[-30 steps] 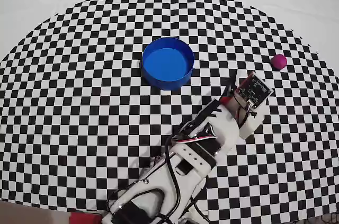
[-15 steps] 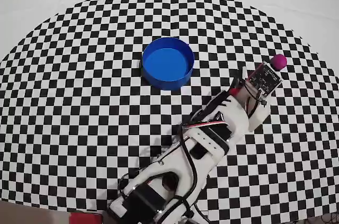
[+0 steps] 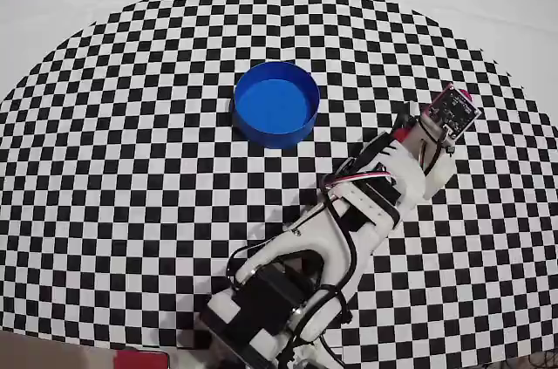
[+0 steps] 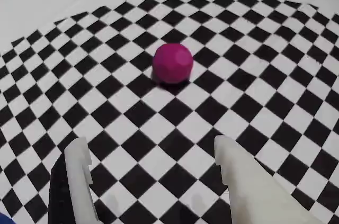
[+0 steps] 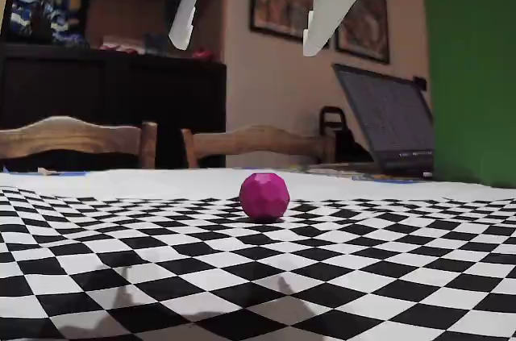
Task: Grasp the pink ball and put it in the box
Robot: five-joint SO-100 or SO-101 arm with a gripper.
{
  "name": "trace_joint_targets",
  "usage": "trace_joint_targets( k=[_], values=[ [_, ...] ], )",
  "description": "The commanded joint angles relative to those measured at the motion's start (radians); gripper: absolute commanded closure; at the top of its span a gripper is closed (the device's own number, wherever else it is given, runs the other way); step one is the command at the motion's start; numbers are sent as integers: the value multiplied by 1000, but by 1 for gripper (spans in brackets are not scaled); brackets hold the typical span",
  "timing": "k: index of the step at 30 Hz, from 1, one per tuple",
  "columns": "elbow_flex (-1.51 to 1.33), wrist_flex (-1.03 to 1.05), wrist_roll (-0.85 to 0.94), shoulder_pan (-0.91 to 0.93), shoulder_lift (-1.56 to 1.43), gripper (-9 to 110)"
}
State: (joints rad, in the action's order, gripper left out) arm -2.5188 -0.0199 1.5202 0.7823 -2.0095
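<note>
Overhead view, left to right: blue box (image 3: pixel 275 105) sits empty mid-mat, well apart from the arm (image 3: pixel 349 229). Pink ball (image 4: pixel 172 63) lies on the checkered mat (image 3: pixel 131 168) near its right edge, mostly hidden under the wrist. Gripper (image 4: pixel 153 166) hangs above it w/ fingers spread, nothing held.

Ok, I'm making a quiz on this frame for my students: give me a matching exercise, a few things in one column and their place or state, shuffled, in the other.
Things:
1. ball
2. box
3. gripper
4. laptop

States:
A. open, hanging above the cloth, holding nothing
B. blue, round, empty
C. lid up, in the background of the low gripper view
D. pink, lying on the checkered cloth ahead of the fingers

Pairs: 1-D, 2-B, 3-A, 4-C
</note>
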Motion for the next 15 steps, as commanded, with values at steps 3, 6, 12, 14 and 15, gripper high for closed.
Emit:
trace_joint_targets(
  k=[3, 6, 12, 14, 15],
  values=[
    [109, -25, 8, 17, 77, 75],
    [150, -28, 8, 18, 132, 75],
    [247, -34, 8, 25, 245, 75],
    [275, -34, 8, 26, 279, 75],
    [287, -34, 8, 28, 293, 75]
  ],
)
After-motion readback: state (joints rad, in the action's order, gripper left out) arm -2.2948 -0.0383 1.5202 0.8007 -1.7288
